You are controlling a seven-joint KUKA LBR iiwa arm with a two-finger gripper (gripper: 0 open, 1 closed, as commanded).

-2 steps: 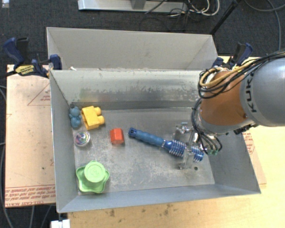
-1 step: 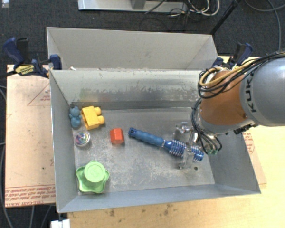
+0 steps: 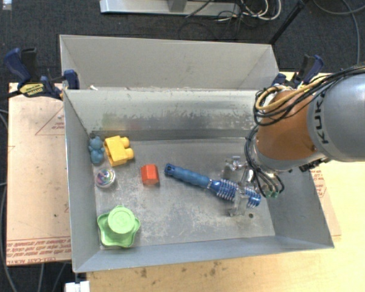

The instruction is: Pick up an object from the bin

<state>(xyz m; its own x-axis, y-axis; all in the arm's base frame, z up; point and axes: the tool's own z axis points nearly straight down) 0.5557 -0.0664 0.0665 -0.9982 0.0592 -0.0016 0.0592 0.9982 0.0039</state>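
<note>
Tool (image 3: 239,187) directly over blue brush (image 3: 188,176) bristle end.

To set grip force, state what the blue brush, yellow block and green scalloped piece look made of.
Blue brush: likely hard plastic, smooth even-coloured handle; bristles look like stiff fibres. Yellow block: moulded plastic, even matte colour, rounded studs. Green scalloped piece: probably plastic, uniform colour, crisp moulded rim; rubber can't be excluded.

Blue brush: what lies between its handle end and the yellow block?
In the camera view, a small orange cube sits there, touching neither the blue brush nor the yellow block.
</note>
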